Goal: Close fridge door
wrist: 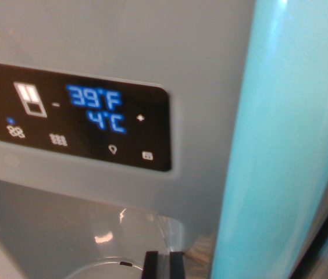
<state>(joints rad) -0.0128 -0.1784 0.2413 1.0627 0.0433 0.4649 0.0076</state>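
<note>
Fridge door (123, 46): fills most of the wrist view from 9 to 1 o'clock; grey, smooth front, very close to the camera.
Control panel (74, 122): dark glossy strip set into the door at about 9 o'clock, blue readout 39°F over 4°C, small white icons around it.
Dispenser recess (65, 226): hollow below the panel at 7 o'clock, pale curved rim (103, 264) showing at its bottom edge.
Turquoise column (286, 145): broad shiny vertical band from 1 to 5 o'clock; handle or door edge, cannot tell which.
Dark gap (327, 232): narrow slit at 4 o'clock just beside the column; likely the opening left to shut, though too little shows to be sure.
End effector (164, 266): only two dark finger ends at 6 o'clock, side by side with a thin pale line between them; cannot tell whether closed or slightly parted, and nothing seen held.
Handling: judged heavy, rigid, swinging on a hinge; smooth, probably slippery skin, so a flat push suits better than a pinch.
Contact place: plain grey face or the turquoise column, far from the hinge side for leverage.
Avoid: the touch panel, probably glass and easily triggered, and the dispenser hollow where fingers could catch.
</note>
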